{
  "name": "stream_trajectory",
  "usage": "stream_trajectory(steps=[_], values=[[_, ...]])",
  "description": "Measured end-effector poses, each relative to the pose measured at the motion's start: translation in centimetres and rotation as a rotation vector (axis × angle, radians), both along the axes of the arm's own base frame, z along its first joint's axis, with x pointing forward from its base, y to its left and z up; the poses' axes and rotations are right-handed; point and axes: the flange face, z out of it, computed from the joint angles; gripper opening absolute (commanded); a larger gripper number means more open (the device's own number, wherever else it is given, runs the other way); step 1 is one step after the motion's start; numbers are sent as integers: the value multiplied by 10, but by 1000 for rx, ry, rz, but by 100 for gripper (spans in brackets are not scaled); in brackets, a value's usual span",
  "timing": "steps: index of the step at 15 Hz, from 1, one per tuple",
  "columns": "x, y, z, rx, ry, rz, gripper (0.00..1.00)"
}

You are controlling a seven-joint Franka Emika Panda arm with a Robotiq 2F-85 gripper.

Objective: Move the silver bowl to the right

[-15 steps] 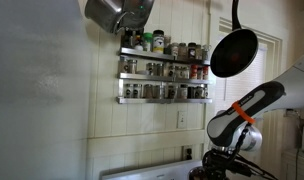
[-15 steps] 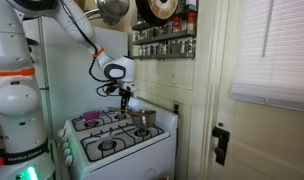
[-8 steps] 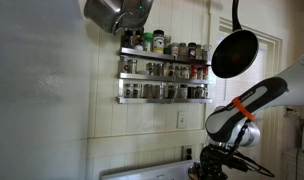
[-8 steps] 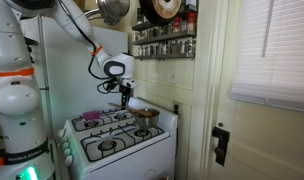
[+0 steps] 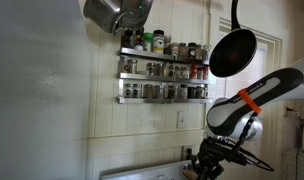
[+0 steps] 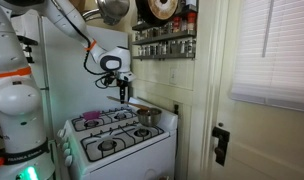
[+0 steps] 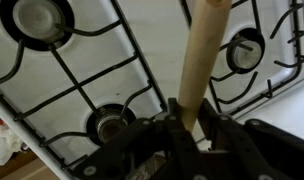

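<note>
The silver bowl (image 6: 146, 116) is a small metal pot standing on the back right burner of a white stove (image 6: 114, 147). My gripper (image 6: 124, 98) hangs just to its upper left. In the wrist view the jaws (image 7: 189, 118) are shut on a long tan wooden handle (image 7: 204, 50) that runs up out of the frame; the bowl itself is out of that view. In an exterior view the gripper (image 5: 204, 166) shows low at the frame's bottom edge, over the stove's back panel (image 5: 142, 171).
A spice rack (image 5: 162, 92) (image 6: 162, 45) hangs on the wall above the stove, with a black pan (image 5: 232, 52) and a metal pot (image 5: 117, 12) hanging higher. Burner grates (image 7: 112, 125) lie below the jaws. A door stands beside the stove (image 6: 262, 90).
The gripper has risen and shifted slightly away from the bowl's top toward the wall side. The bowl tilted briefly and now stands about where it was.
</note>
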Motion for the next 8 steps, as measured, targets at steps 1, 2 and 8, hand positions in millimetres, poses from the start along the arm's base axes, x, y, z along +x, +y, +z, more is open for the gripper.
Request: stream_trajectory(steps=[1, 2, 8], values=[[-2, 3, 3, -1, -7, 8, 6], [-5, 7, 5, -2, -13, 17, 6], [-36, 26, 4, -9, -52, 183, 6]])
